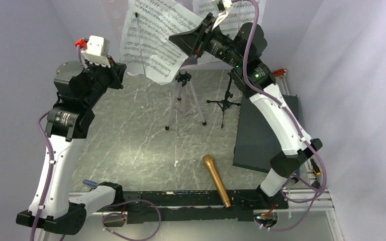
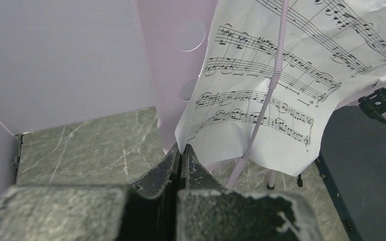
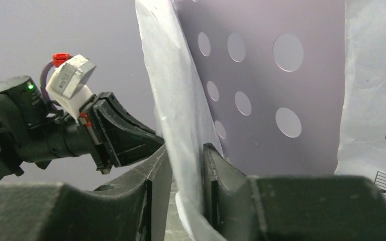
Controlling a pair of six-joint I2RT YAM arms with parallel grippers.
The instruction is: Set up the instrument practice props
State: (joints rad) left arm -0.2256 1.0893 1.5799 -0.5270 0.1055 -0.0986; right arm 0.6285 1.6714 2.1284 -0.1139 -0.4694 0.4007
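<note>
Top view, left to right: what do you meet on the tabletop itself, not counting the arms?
music stand → mic stand → slab. The microphone is left out, since its span overlaps the mic stand's.

white printed paper music sheet [image 1: 153, 42]: matt, creased, curling | pale lilac perforated music stand desk [image 3: 261, 90]: smooth matt, plastic-looking | gold handheld microphone [image 1: 216, 179], near: metallic satin sheen | grey-green veined tabletop [image 1: 130, 135]: stone-look, slight gloss | dark grey flat slab [image 1: 259, 130], right: matt | left gripper [image 2: 181, 150] fingers [image 2: 198, 173]: black, grainy, edges chipped pale
</note>
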